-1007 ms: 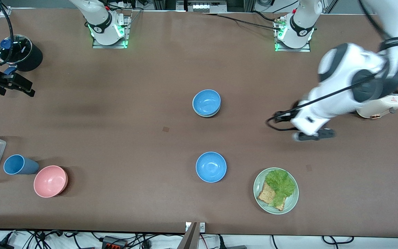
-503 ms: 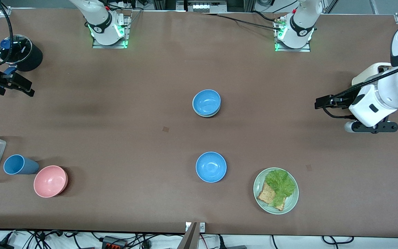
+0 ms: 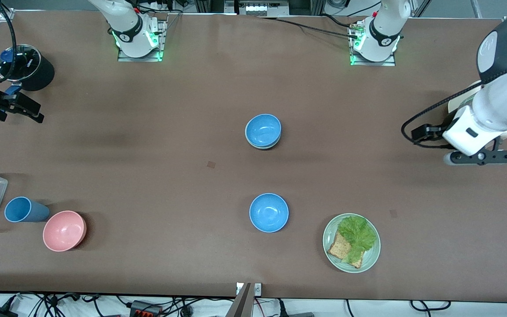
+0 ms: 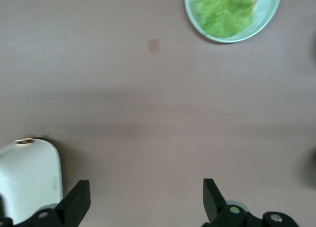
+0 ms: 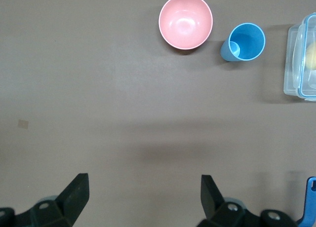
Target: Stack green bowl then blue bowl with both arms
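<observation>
Front view, near to far: spare blue bowl (image 3: 269,212) sits alone nr camera; past it, at 12 o'clock, blue bowl (image 3: 262,130) nested in green bowl (image 3: 262,145), so stack looks done. Left gripper (image 3: 478,157) released, empty, hanging at stack's 3 o'clock. Right gripper (image 5: 143,197) spread wide, waiting at 9 o'clock.

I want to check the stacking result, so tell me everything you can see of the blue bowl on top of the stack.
The blue bowl is small, round and sky blue, with a plain, slightly glossy inside; it looks like plastic or glazed ware. It sits upright, mouth up and empty, nested in the green bowl, of which only a pale rim edge shows beneath it. The stack stands mid-table, farther from the front camera than the other blue bowl. No gripper touches it.
</observation>
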Controlling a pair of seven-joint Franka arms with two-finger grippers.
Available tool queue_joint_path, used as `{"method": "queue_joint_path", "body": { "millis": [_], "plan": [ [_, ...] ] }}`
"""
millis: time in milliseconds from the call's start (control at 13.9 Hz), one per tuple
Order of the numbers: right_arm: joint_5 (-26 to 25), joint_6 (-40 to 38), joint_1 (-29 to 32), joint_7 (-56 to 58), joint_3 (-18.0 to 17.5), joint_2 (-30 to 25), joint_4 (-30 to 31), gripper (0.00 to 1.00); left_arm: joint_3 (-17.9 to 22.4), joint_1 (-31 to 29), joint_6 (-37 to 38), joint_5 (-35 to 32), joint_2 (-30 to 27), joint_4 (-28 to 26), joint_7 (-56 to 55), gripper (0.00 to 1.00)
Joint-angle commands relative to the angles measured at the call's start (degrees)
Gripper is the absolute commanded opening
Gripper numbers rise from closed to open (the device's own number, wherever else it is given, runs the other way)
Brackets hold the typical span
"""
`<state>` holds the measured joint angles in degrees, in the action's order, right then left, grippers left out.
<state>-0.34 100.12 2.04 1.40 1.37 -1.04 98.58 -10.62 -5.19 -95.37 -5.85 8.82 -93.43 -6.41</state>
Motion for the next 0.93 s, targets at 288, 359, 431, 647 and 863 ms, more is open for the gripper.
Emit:
{"method": "queue_joint_path", "body": {
  "millis": [288,359,431,647,863],
  "plan": [
    [-0.1,-0.3,0.0,0.1,-0.2,-0.5,-0.1,1.00,8.4,6.9,-1.0,3.0,-5.1,-5.2,4.9,1.00],
    [-0.1,-0.3,0.1,0.1,-0.2,-0.5,-0.1,1.00,8.5,6.9,-1.7,5.7,-5.1,-5.2,4.6,1.00],
    [-0.1,-0.4,0.1,0.4,-0.2,-0.5,-0.1,1.00,8.5,6.8,-3.5,6.7,-5.1,-5.3,4.6,1.00],
    [-0.1,-0.4,0.2,0.8,-0.2,-0.5,-0.1,1.00,9.0,6.6,-5.6,6.7,-5.1,-6.0,5.1,1.00],
    [-0.1,-0.3,0.1,0.8,-0.2,-0.5,-0.1,1.00,9.0,6.5,-5.5,9.2,-5.4,-6.1,5.3,1.00]
  ]
}}
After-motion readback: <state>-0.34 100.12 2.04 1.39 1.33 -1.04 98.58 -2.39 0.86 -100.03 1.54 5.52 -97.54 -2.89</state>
